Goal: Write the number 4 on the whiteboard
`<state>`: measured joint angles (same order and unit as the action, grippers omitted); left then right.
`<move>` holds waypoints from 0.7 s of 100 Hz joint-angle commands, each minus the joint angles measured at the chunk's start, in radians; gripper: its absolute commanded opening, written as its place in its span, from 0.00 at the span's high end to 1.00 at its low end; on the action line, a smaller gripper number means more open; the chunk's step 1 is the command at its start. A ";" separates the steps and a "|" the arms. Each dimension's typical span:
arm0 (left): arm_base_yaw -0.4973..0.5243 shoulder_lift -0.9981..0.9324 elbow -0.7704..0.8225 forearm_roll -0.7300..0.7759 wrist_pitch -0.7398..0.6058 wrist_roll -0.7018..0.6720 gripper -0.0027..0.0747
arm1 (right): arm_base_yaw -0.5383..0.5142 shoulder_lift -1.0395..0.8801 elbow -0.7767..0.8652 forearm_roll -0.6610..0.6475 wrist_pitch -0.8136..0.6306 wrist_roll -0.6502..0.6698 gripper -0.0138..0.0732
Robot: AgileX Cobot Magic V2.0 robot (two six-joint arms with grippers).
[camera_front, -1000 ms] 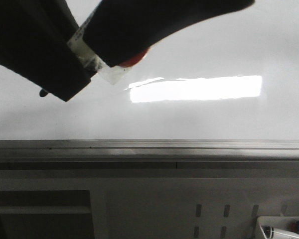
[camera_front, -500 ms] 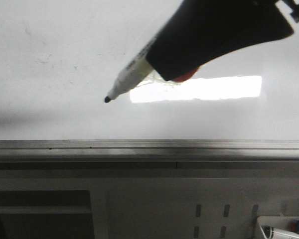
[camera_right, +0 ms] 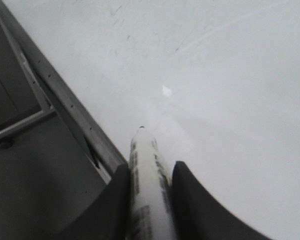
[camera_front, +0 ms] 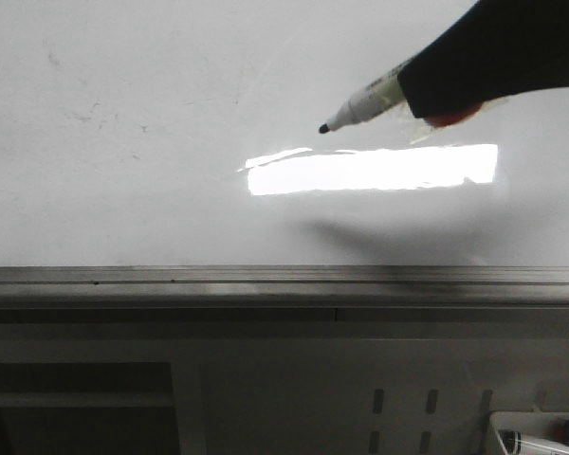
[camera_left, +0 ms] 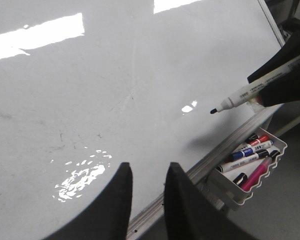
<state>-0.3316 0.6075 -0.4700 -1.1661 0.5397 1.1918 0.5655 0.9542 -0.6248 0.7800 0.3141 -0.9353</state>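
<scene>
The whiteboard (camera_front: 152,190) is glossy white with faint grey smudges and a bright rectangular reflection; it also fills the left wrist view (camera_left: 115,85) and the right wrist view (camera_right: 230,80). No black strokes of the number 4 show on it. My right gripper (camera_right: 147,172) is shut on a white marker (camera_front: 365,102) with a black tip. The tip hangs over the board right of centre, above the reflection. The marker also shows in the left wrist view (camera_left: 240,96). My left gripper (camera_left: 147,172) is open and empty above the board's near edge.
A grey metal edge rail (camera_front: 284,280) runs along the board's near side. A white tray (camera_left: 250,167) with several spare markers hangs below the rail at the right; its corner shows in the front view (camera_front: 541,434).
The right gripper with the marker has swept from the upper left to the upper right of the front view. The tip has risen slightly. No stroke was left behind.
</scene>
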 commanded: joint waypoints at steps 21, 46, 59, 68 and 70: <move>0.002 -0.011 -0.024 -0.097 -0.028 -0.003 0.99 | -0.007 -0.005 -0.067 0.048 -0.221 0.000 0.90; 0.002 -0.011 -0.024 -0.104 -0.017 -0.003 0.99 | -0.011 0.085 -0.110 0.044 -0.247 0.000 0.90; 0.002 -0.011 -0.024 -0.104 0.017 -0.003 0.99 | -0.013 0.114 -0.110 0.044 -0.288 0.000 0.90; 0.002 -0.011 -0.024 -0.104 0.030 -0.003 0.99 | -0.013 0.126 -0.110 0.044 -0.314 0.000 0.90; 0.002 -0.011 -0.024 -0.104 0.030 -0.003 0.99 | -0.013 0.128 -0.110 0.044 -0.314 0.000 0.90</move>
<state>-0.3316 0.5960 -0.4677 -1.2199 0.5686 1.1918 0.5583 1.0873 -0.6975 0.8166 0.0827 -0.9353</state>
